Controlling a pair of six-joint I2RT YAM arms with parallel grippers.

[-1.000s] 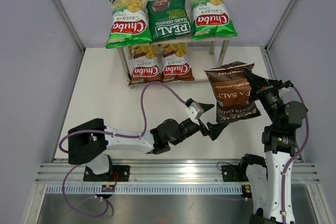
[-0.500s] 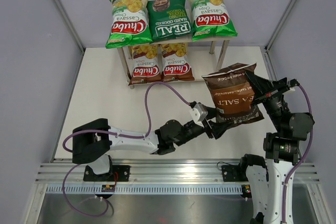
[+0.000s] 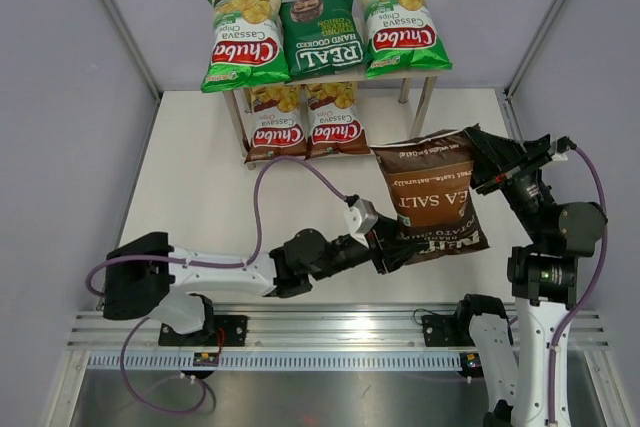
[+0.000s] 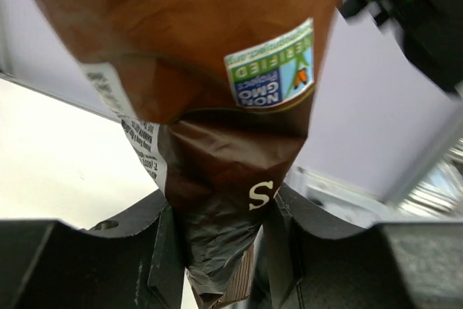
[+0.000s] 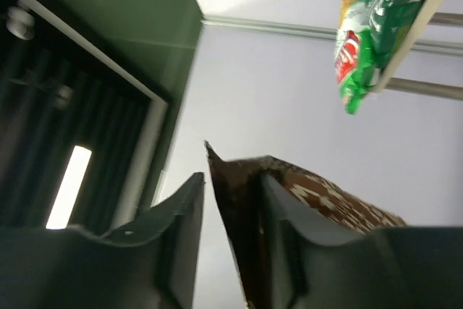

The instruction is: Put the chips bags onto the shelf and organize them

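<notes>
Top external view shows a handover under way: our left claw (image 3: 388, 247), gaping below the Kettle bag (image 3: 430, 202) a second ago, is now clamped on its lower corner. Our right claw (image 3: 482, 160), previously pinched shut on the top seam, now has its jaws apart around it. The bag hangs above the worktop (image 3: 200, 177), just right of the shelf (image 3: 427, 99). The five other bags (image 3: 320, 35) already sit there, with room left low on the right, so we judge this last one goes there.

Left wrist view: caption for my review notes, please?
Left pincer pinches a crumpled corner of the brown bag, Non-GMO label showing above.
</notes>
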